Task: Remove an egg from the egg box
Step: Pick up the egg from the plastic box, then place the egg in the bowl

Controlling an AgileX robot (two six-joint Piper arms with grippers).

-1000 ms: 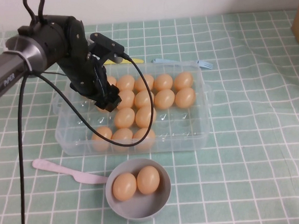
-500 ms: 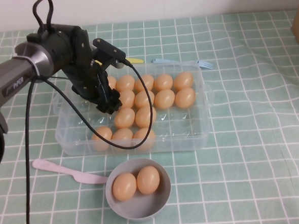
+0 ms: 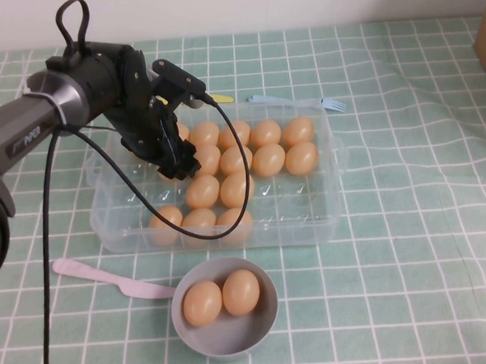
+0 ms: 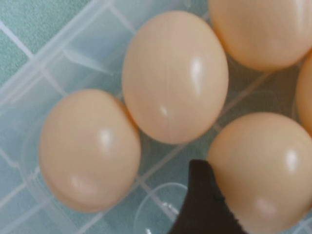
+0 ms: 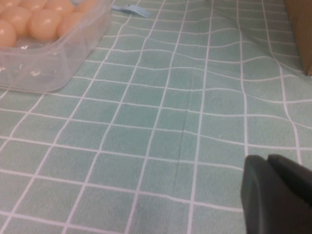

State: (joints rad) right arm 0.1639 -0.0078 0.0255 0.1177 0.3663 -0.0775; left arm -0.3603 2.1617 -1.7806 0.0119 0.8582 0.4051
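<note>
Egg box (image 3: 310,203): clear tray on the table (image 3: 412,246), eggs in its cells. Left tool (image 3: 178,164): low over the box's left cells, barely shifted from half a second earlier; it is open, but we cannot tell whether it holds anything. One fingertip (image 4: 202,204) touches the egg (image 4: 263,170). Right tool (image 5: 278,195): over bare table beside the box, shut and empty.

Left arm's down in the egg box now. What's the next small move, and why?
Probably close the left gripper on one egg. The high view shows it low over the left cells of the egg box, and its wrist view shows eggs close up with one fingertip beside them, none visibly gripped. The right gripper rests over the cloth, away from the box.
</note>
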